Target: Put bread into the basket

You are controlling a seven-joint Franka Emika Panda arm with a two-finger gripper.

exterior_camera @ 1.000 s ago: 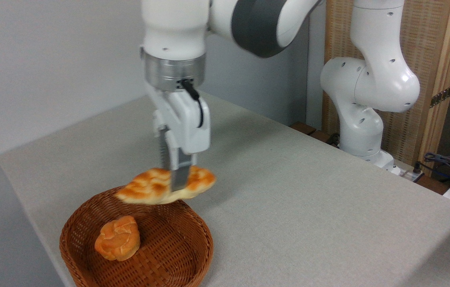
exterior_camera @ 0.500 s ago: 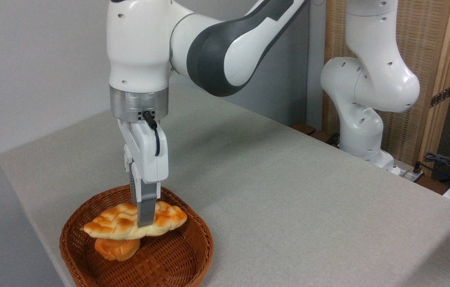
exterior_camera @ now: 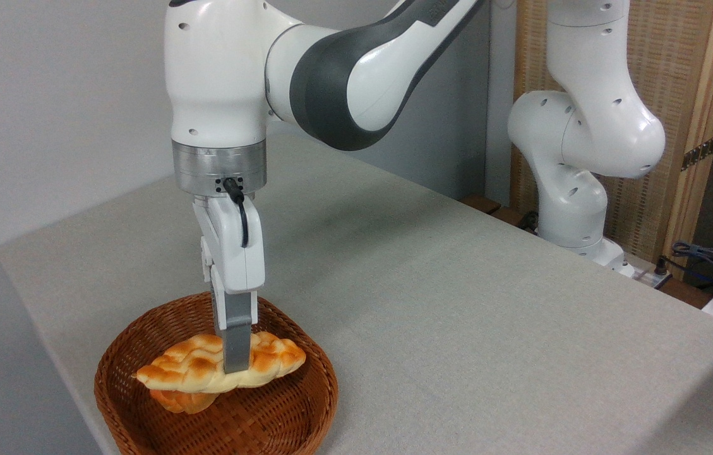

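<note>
The gripper [exterior_camera: 235, 360] points straight down, its grey fingers [exterior_camera: 236, 341] opening around the middle of the bread [exterior_camera: 204, 373]. The loaf lies level between them, inside the basket [exterior_camera: 305, 404], over a small orange bun [exterior_camera: 179, 400] that peeks out beneath its left half. The basket sits on the grey table [exterior_camera: 457, 316].

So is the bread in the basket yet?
In: bread sits within the basket rim, atop a bun, claw opening around it.

I see a woven wicker basket [exterior_camera: 305, 404], a glossy glazed bread [exterior_camera: 198, 373], matt cloth-like counter [exterior_camera: 457, 316], glossy white plastic arm [exterior_camera: 217, 69] and a grey metal-looking tool [exterior_camera: 236, 363].
</note>
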